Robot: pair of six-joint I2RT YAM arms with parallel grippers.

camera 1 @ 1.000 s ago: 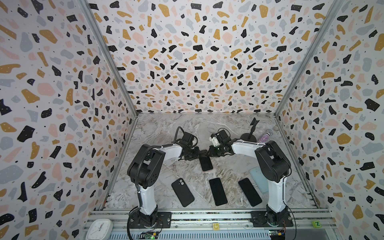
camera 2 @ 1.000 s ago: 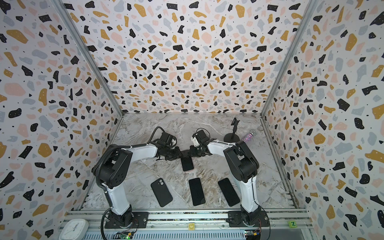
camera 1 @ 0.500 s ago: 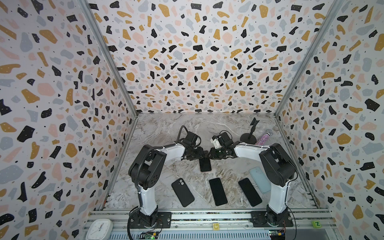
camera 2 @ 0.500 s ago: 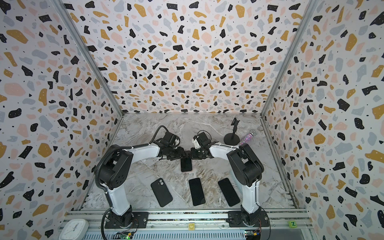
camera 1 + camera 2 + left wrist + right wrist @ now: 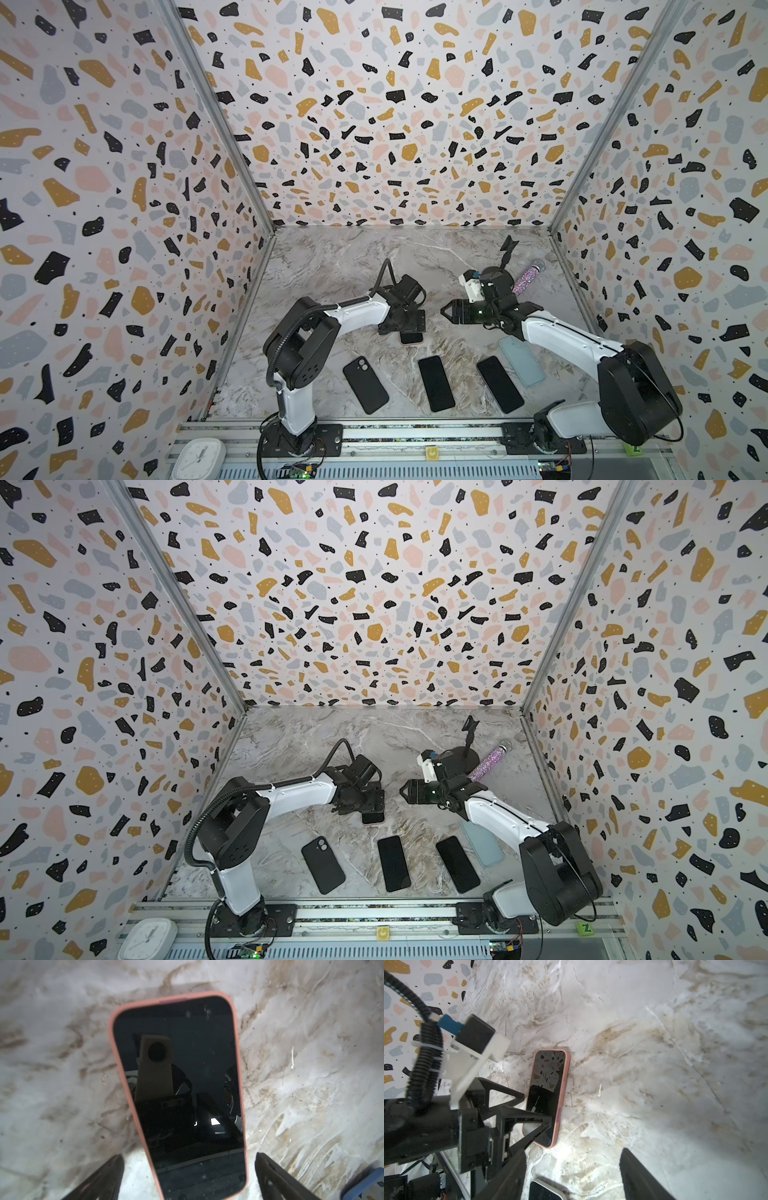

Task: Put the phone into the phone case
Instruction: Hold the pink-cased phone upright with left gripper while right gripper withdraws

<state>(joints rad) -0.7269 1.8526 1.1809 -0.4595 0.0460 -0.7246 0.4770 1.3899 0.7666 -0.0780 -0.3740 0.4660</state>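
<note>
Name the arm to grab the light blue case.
Right, probably: the light blue case lies beside that arm, the right gripper open; the left gripper hangs over the pink-cased phone.

Lab test cell: terrazzo-print walls (image 5: 374, 124), aluminium base rail (image 5: 395, 434) (marble-look floor (image 5: 332, 257)).

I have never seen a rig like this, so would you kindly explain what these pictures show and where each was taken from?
These are two robot arms, the left arm and the right arm, each ending in a two-fingered claw. The two wide pictures come from one twin camera overhead, looking down at the marble table. The two close-ups come from cameras on the wrists. The left claw stands open over a phone in a pink case; the right claw is open and empty. Nearer the bases lie a black handset camera-side up, a middle phone, a right-hand phone, both screen-up, and a pale blue case. Nothing is held.
</note>
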